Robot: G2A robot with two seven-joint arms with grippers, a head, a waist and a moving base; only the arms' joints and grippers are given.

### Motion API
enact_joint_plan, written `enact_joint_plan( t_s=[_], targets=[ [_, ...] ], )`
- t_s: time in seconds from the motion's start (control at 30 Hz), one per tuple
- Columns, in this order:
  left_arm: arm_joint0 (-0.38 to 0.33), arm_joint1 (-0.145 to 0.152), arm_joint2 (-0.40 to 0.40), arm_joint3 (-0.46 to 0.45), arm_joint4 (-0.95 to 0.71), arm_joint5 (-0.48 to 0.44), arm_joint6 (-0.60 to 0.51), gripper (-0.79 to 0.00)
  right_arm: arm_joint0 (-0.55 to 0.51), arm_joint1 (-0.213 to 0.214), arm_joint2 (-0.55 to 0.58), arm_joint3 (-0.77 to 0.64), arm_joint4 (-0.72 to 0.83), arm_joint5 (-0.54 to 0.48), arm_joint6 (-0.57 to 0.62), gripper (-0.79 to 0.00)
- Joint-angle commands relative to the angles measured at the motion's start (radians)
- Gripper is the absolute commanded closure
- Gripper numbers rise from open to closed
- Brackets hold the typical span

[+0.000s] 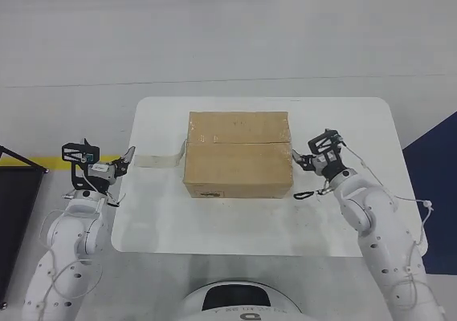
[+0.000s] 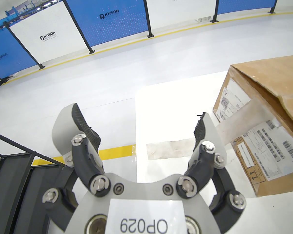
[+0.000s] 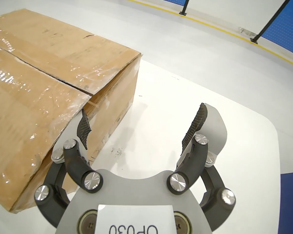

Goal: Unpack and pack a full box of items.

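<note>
A brown corrugated cardboard box (image 1: 237, 154), rectangular and flat-topped, sits at the middle of a smooth white desk (image 1: 212, 229) with rounded corners. Its long axis runs from the robot's left to its right. The two top flaps are down and meet at a seam (image 3: 36, 70) that follows that long axis, under wrinkled, glossy clear tape. The seam shows a thin dark gap. White printed labels (image 2: 271, 147) cover the box's left end. From that end a pale, translucent strip of tape (image 1: 160, 159) trails and lies flat on the desk. The left pincer (image 2: 138, 110) hangs over the desk's left edge, near the strip's far end and apart from the box. Its curved grey metal fingers, lined with black ribbed pads (image 2: 86, 129), are spread wide. The right pincer (image 3: 142, 109) is just beside the box's right end, also spread wide, with one finger at the edge of the near flap. Whether it touches is unclear.
</note>
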Motion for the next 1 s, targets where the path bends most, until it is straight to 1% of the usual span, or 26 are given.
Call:
enact_joint_plan(
  t_s=[0.0, 0.1, 0.2, 0.33, 0.43, 0.47, 0.57, 0.7, 0.77, 0.8, 0.97],
  targets=[
    [0.0, 0.0, 0.0, 0.0, 0.0, 0.0, 0.0, -0.785, 0.006, 0.003, 0.012, 0.009, 0.048, -0.062, 0.013, -0.785],
    [0.0, 0.0, 0.0, 0.0, 0.0, 0.0, 0.0, -0.785, 0.014, 0.009, 0.039, 0.033, 0.148, -0.182, 0.028, -0.785],
    [0.0, 0.0, 0.0, 0.0, 0.0, 0.0, 0.0, -0.785, 0.023, 0.019, 0.077, 0.063, 0.256, -0.325, 0.046, -0.785],
    [0.0, 0.0, 0.0, 0.0, 0.0, 0.0, 0.0, -0.785, 0.021, 0.034, 0.118, 0.086, 0.339, -0.498, 0.062, -0.785],
    [0.0, 0.0, 0.0, 0.0, 0.0, 0.0, 0.0, -0.785, 0.007, 0.043, 0.141, 0.077, 0.359, -0.584, 0.071, -0.785],
    [0.0, 0.0, 0.0, 0.0, 0.0, 0.0, 0.0, -0.785, -0.002, 0.046, 0.149, 0.07, 0.359, -0.599, 0.073, -0.785],
    [0.0, 0.0, 0.0, 0.0, 0.0, 0.0, 0.0, -0.785, -0.036, 0.051, 0.165, 0.028, 0.332, -0.586, 0.078, -0.785],
    [0.0, 0.0, 0.0, 0.0, 0.0, 0.0, 0.0, -0.785, -0.09, 0.055, 0.172, -0.043, 0.268, -0.543, 0.081, -0.785],
    [0.0, 0.0, 0.0, 0.0, 0.0, 0.0, 0.0, -0.785, -0.113, 0.055, 0.171, -0.069, 0.222, -0.478, 0.088, -0.785],
    [0.0, 0.0, 0.0, 0.0, 0.0, 0.0, 0.0, -0.785, -0.122, 0.054, 0.162, -0.08, 0.215, -0.461, 0.088, -0.785],
    [0.0, 0.0, 0.0, 0.0, 0.0, 0.0, 0.0, -0.785, -0.141, 0.056, 0.15, -0.089, 0.195, -0.432, 0.088, -0.785]
  ],
)
